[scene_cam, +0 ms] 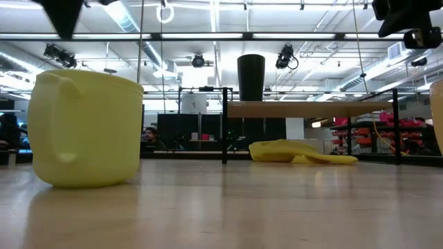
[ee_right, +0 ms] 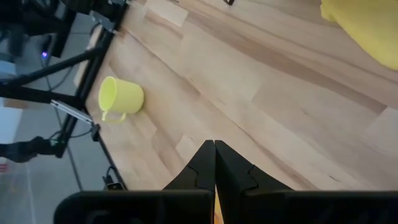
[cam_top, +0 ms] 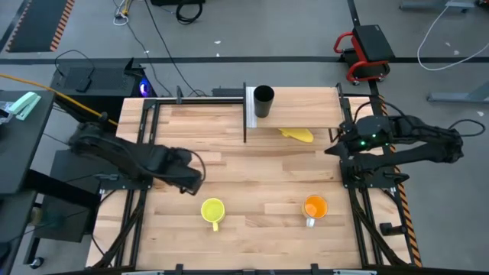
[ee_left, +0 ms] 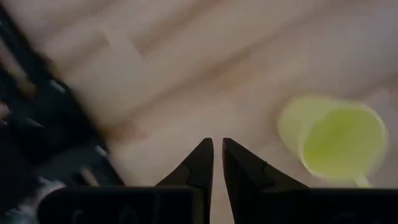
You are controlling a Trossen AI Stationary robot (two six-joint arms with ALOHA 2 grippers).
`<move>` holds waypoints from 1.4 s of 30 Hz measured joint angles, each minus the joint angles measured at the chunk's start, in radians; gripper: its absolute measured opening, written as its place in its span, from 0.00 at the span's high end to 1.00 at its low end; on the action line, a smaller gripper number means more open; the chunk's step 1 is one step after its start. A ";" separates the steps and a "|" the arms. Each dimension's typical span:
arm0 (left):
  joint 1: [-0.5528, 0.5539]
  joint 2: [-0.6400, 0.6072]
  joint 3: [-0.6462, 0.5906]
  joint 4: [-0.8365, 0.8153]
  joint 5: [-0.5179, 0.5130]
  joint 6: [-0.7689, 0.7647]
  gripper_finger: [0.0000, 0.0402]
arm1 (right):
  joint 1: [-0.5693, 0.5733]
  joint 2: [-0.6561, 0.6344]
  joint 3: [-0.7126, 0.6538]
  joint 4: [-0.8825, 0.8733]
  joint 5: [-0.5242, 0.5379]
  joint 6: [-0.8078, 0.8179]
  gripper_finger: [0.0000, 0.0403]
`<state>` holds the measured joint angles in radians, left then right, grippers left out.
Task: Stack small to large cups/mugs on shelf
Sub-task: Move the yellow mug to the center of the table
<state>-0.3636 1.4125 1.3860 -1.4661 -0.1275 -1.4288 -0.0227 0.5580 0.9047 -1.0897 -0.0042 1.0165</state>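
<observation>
The yellow mug (cam_top: pixel 212 211) stands upright on the table near its near edge, handle toward the near edge; it also shows in the low view (scene_cam: pixel 83 128) and both wrist views (ee_left: pixel 336 140) (ee_right: pixel 120 97). The orange mug (cam_top: pixel 315 207) stands upright to its right. The tall black cup (cam_top: pixel 263 101) stands on the shelf (cam_top: pixel 298 107) at its left end, by the white end panel (scene_cam: pixel 250 76). My left gripper (cam_top: pixel 196 181) hovers shut just left of and beyond the yellow mug (ee_left: pixel 217 155). My right gripper (cam_top: pixel 334 147) hangs shut over the table's right side (ee_right: pixel 215 149).
A flat yellow floppy object (cam_top: pixel 296 134) lies on the table under the shelf's near edge (scene_cam: pixel 301 152). The shelf's thin dark posts (scene_cam: pixel 224 124) stand at the far side. Bare wood lies between the two mugs and in the table's middle.
</observation>
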 joint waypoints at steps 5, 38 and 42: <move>-0.077 -0.071 -0.132 0.180 0.088 -0.112 0.88 | 0.000 0.046 0.000 0.000 0.000 -0.032 0.98; -0.081 -0.049 -0.647 1.224 -0.010 -0.261 0.86 | 0.000 0.087 0.000 0.042 -0.001 -0.074 0.98; -0.049 -0.018 -0.647 1.265 0.012 -0.217 0.87 | 0.000 0.094 0.000 0.043 -0.001 -0.075 0.98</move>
<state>-0.4129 1.3945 0.7395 -0.2009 -0.1158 -1.6454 -0.0227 0.6516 0.9047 -1.0472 -0.0050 0.9417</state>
